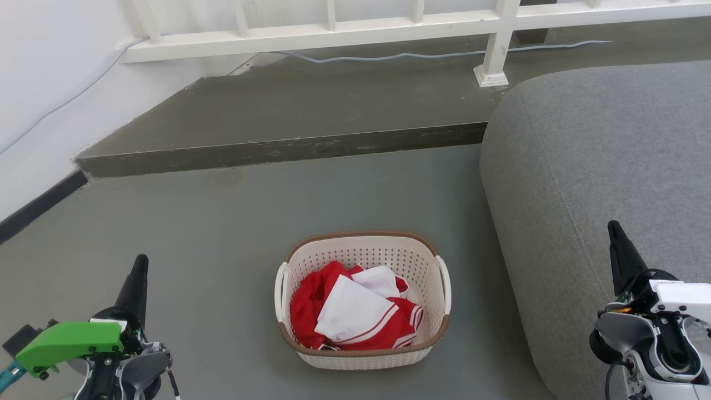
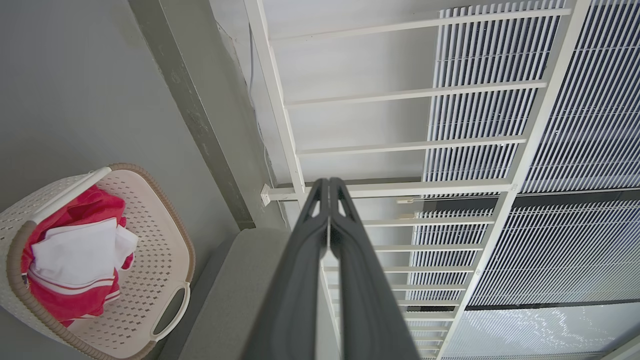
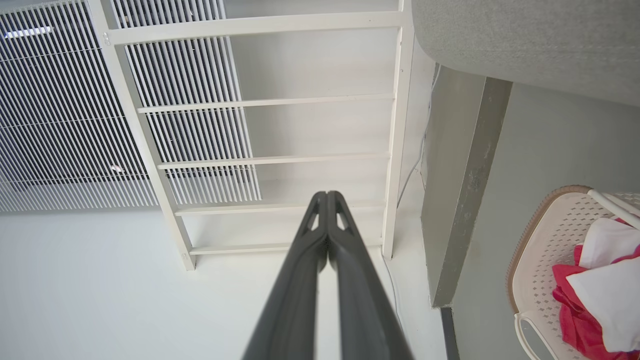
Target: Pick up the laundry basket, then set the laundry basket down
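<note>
Head view shows one laundry basket (image 1: 366, 253) standing upright on the grey floor (image 1: 222, 250), in the lower middle of the picture. It is between the two grippers and well apart from both. It is a cream plastic basket with many small holes. It has a brown woven-look rim (image 1: 361, 235) and two white handles (image 1: 280, 291), one on each short side. Inside it lie red and white clothes (image 1: 355, 314), folded over one another, so I cannot count the pieces.

Near the right side of the basket is grey upholstered furniture (image 1: 583, 166) with a rounded edge, and a strip of floor lies between them. Behind the basket the floor rises in one low step (image 1: 278, 150). On the raised part stands a white railing (image 1: 333, 28), with one pale cable (image 1: 416, 55) running along its foot.

At the lower left the left gripper (image 1: 140, 266) points up, with a green part (image 1: 72, 341) on its wrist. At the lower right the right gripper (image 1: 616, 236) also points up, in front of the furniture.

In the left wrist view the two dark fingers (image 2: 295, 280) are pressed together along their length, so the jaws are closed and hold nothing. The basket is at the lower left of that view, and white slatted blinds (image 2: 550, 125) are behind the railing. In the right wrist view the two fingers (image 3: 300, 280) also meet, so these jaws are closed on nothing too. There the basket is at the lower right edge.
</note>
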